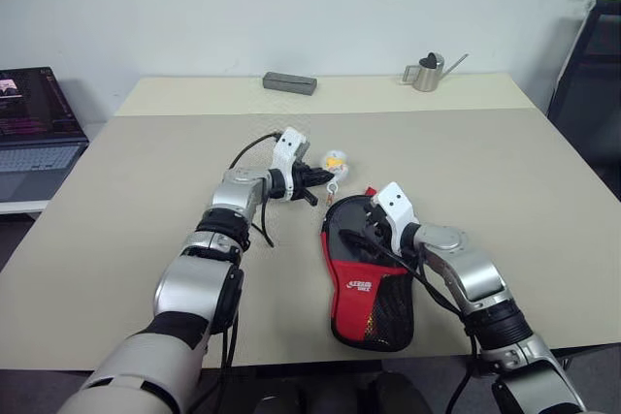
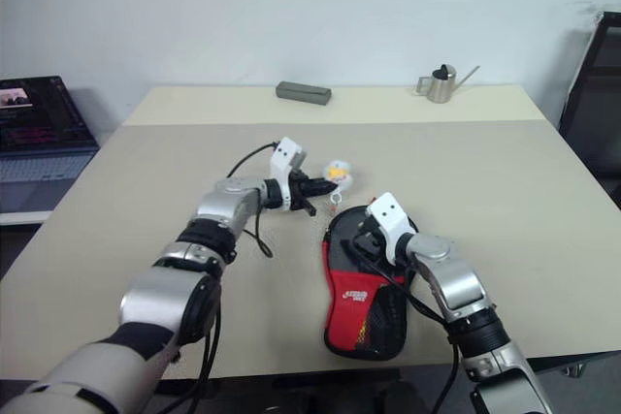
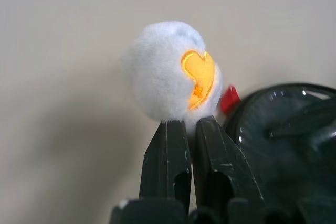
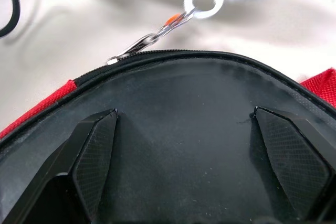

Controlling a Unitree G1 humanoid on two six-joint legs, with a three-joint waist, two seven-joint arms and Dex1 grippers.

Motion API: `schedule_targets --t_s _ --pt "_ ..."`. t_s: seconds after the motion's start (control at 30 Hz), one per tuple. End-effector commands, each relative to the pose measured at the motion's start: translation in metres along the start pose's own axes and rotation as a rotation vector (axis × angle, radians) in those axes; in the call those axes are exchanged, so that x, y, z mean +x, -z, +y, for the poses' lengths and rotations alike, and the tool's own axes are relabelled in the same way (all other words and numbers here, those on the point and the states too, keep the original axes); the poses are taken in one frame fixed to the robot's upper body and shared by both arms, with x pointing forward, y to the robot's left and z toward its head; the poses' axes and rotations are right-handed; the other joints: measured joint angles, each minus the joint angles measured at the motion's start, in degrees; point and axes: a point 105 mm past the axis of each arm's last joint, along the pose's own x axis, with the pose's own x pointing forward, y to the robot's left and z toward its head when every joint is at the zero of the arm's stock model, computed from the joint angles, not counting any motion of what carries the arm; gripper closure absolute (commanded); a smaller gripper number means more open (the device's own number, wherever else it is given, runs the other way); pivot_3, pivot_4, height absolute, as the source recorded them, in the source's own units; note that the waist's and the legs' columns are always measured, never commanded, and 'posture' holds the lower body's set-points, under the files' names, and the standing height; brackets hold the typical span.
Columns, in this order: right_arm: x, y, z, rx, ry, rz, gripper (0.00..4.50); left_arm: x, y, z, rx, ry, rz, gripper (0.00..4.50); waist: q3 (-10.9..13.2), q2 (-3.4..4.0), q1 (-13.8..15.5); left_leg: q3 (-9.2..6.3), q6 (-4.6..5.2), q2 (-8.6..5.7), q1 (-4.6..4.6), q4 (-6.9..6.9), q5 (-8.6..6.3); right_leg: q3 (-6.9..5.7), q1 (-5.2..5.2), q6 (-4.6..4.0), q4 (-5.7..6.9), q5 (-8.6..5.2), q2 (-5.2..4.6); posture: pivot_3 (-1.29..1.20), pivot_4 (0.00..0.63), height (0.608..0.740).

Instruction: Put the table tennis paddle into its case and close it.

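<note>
2 grippers share work: left gripper (image 3: 190, 129) pinches the pompom (image 3: 170, 72) zipper pull; right gripper (image 4: 210, 156), spread wide, steadies the case (image 1: 364, 283).

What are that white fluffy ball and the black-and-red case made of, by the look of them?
The white ball looks like soft plush: fuzzy pile, with an orange stitched patch. The case seems to be a smooth, slightly glossy black shell on its round part and red woven fabric with black mesh toward the handle end; a metal zip pull glints at its edge.
</note>
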Motion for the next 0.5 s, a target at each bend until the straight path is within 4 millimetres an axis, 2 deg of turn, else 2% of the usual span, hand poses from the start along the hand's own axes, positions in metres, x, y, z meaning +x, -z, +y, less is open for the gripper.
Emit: schedule_targets --t_s 0.03,0.3,0.5 --pt "0.006 0.041 0.016 0.073 -0.029 0.144 0.0 0.001 -0.023 0.004 0.067 -0.026 -0.046 4.48 0.0 -0.01 -0.1 0.0 0.0 0.0 0.0 0.0 0.0 0.0 0.0 0.0 0.0 0.0 0.0 0.0 0.15 0.74" --pt "0.007 0.043 0.025 0.083 -0.03 0.145 0.0 0.002 -0.03 0.011 0.11 -0.093 -0.052 4.48 0.0 -0.04 -0.1 -0.01 0.0 0.0 0.0 0.0 0.0 0.01 -0.01 0.0 -0.01 0.0 0.04 0.0 0.15 0.74" --pt "0.008 0.046 0.031 0.108 -0.019 0.144 0.0 0.022 -0.037 -0.006 0.147 -0.07 -0.046 4.48 -0.1 -0.09 0.0 -0.03 0.0 -0.01 -0.01 0.0 0.0 0.0 0.0 0.01 -0.01 0.0 0.04 0.0 0.15 0.74"
